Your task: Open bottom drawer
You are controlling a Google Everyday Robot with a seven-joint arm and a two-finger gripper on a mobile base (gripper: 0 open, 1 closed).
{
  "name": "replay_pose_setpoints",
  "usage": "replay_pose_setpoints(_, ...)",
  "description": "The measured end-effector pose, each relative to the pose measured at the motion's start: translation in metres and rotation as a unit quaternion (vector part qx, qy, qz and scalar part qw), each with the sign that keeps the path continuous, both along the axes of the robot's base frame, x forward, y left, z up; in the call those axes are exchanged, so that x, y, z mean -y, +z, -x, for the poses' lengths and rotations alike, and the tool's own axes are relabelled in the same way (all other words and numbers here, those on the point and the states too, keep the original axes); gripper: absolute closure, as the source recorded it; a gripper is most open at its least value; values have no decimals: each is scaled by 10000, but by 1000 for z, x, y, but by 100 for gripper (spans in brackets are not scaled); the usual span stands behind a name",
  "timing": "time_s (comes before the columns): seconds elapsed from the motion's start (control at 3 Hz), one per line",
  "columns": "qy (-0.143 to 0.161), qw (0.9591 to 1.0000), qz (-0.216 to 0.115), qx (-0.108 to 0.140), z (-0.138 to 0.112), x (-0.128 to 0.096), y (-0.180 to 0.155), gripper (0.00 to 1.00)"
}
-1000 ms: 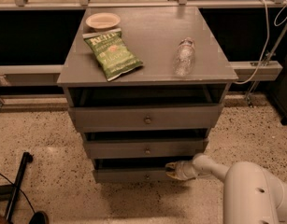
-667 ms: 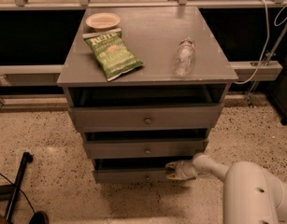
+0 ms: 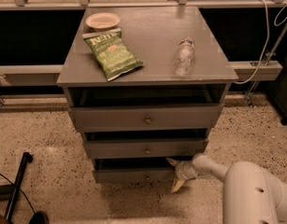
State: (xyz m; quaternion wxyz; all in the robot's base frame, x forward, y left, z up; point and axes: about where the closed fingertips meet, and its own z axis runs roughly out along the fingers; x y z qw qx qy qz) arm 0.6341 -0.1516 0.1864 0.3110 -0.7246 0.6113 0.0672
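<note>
Grey wood all over in the one camera view: we've got a grey table [image 3: 206, 71] with three drawer fronts stacked under its top. The bottom drawer [image 3: 126, 175] is the lowest, narrowest-looking front, with a small brass knob [image 3: 147, 176] dead centre. Up top sit a bowl [image 3: 103, 20], a green chip bag [image 3: 113, 54] and a water bottle [image 3: 183, 56] lying on its side, all well apart from the action.

The bit that matters is that the hand [image 3: 174, 174] sits at the right end of that bottom front, so the knob lies just to its left. The front's long axis runs left to right, and we reckon the pull has to come straight toward the near side. The white arm [image 3: 255, 190] reaches in from the near right corner, wrist pointing left and low.

The hand's two yellowish fingers are spread apart, one tip up by the dark gap above the front and one down below its lower edge. We can't tell if either tip is touching the wood. The drawer looks barely out, if at all.
</note>
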Motion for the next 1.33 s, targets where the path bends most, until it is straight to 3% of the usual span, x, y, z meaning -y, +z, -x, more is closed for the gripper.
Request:
replay_pose_setpoints(0.67, -63, 9998, 93, -166, -2, 4, -20, 2)
replay_pose_setpoints(1.33, -54, 9996, 127, -241, 1, 11, -30, 36)
